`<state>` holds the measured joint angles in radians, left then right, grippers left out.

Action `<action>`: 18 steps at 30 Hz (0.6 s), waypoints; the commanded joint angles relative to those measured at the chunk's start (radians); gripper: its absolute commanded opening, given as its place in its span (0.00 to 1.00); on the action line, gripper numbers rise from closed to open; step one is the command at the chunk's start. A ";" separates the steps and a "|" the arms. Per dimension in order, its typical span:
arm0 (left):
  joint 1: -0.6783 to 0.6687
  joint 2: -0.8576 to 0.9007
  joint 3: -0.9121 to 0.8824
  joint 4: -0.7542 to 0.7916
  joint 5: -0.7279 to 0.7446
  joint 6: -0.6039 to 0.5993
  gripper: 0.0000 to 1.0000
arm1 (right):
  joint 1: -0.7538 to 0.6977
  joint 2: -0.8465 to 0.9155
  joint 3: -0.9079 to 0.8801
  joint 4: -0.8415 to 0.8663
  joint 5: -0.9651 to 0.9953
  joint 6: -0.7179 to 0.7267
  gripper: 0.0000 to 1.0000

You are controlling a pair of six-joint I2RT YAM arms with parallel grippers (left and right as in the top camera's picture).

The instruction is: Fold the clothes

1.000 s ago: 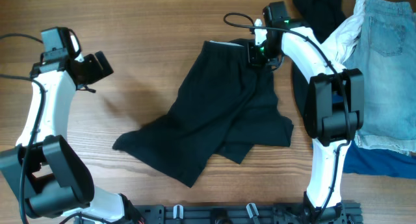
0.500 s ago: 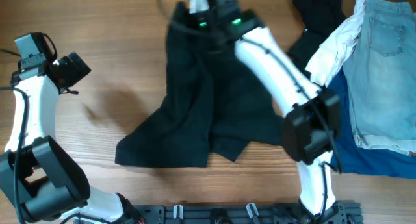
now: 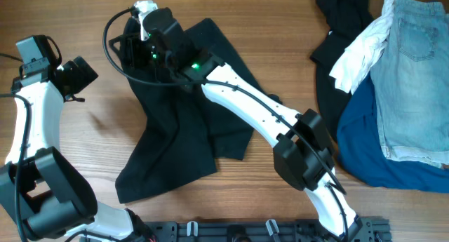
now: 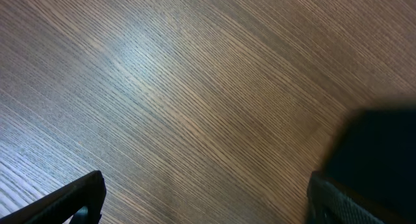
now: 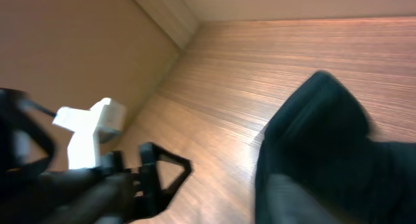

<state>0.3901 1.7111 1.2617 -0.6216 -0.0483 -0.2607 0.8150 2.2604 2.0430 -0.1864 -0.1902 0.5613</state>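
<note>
A black garment [image 3: 186, 109] lies crumpled across the table's middle, running from the far left down toward the front. My right arm reaches across it to its far-left corner. There my right gripper [image 3: 133, 47] stands open over the cloth's edge. In the right wrist view, which is blurred, the gripper [image 5: 214, 204] shows bare wood between its fingers, with the black garment [image 5: 325, 146] under the right one. My left gripper [image 3: 76, 75] hangs open over bare wood to the left of the garment, and nothing sits between its fingers [image 4: 78, 199].
A pile of clothes sits at the right edge: a black piece [image 3: 344, 14], a white one [image 3: 358, 52], light denim [image 3: 414, 66] and bright blue cloth [image 3: 379, 154]. The arm bases and a black rail [image 3: 266, 231] line the front edge.
My right arm swung from the far right to the far left, dragging the black garment's top edge with it, then opened its jaws. My left arm drew back slightly to the left.
</note>
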 commanded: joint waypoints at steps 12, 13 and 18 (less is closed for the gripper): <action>-0.035 -0.006 0.018 -0.056 0.210 0.049 0.98 | -0.408 -0.185 0.009 -0.751 0.029 -0.327 1.00; -0.052 -0.006 0.018 -0.071 0.232 0.049 0.98 | -0.437 -0.180 -0.002 -0.798 0.029 -0.338 1.00; -0.194 -0.006 0.018 -0.140 0.250 0.072 0.98 | -0.533 -0.167 -0.101 -0.864 -0.010 -0.452 1.00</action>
<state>0.3000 1.7111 1.2621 -0.7341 0.1280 -0.2329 0.3027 2.0850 2.0205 -1.0332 -0.1722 0.2333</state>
